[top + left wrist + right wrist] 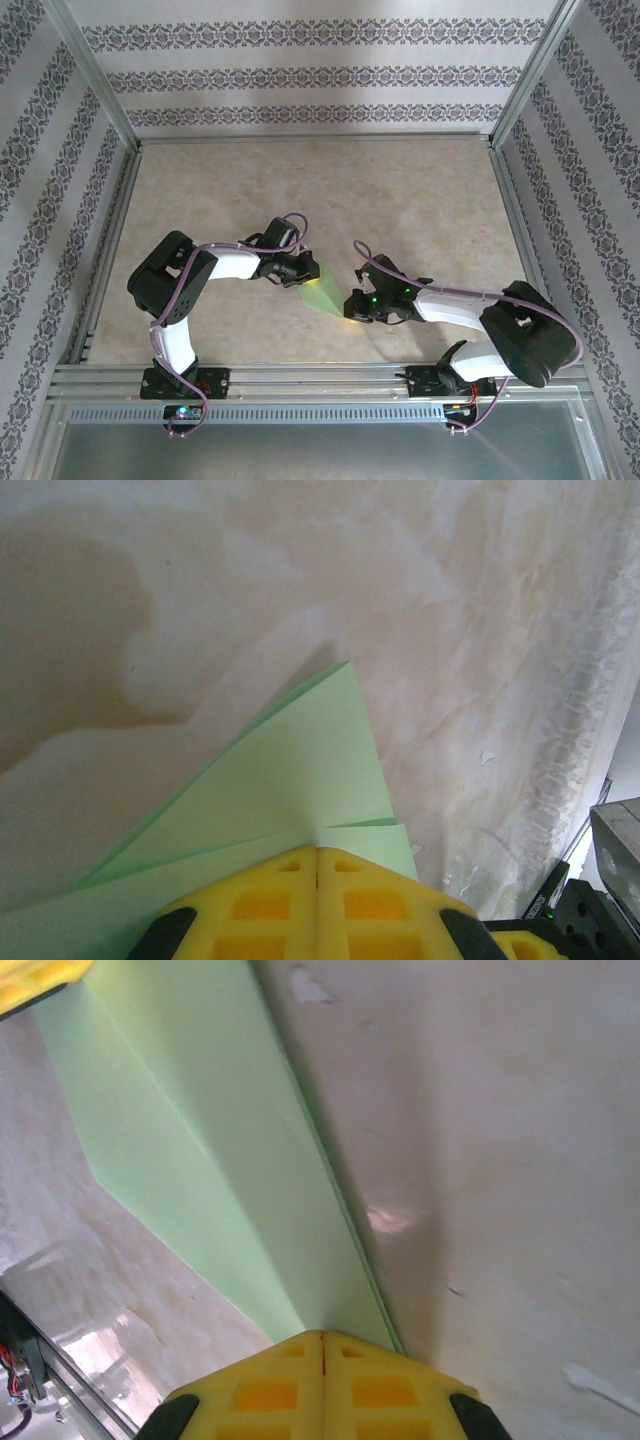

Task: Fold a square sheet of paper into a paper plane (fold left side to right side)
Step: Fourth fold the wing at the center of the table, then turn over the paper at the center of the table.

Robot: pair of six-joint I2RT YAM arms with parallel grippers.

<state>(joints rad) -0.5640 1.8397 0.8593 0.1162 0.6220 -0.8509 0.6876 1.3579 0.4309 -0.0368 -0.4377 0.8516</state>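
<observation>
Two arms meet mid-counter (pixel 400 200), both on one piece of light green paper (pixel 322 296) — already folded into a narrow layered wedge, sitting between them near the front centre. The left gripper (pixel 299 271) has its yellow jaws clenched on one end of the paper; the right gripper (pixel 358 306) is clamped the same way on the opposite end. Pinching both ends probably keeps the layers aligned and the strip taut so a crease lands straight. The wrist views show stacked edges fanning slightly, so the fold looks not yet pressed flat. Can't tell if the paper rests on the counter or hangs just above — the shadow beneath hints at a lift.
</observation>
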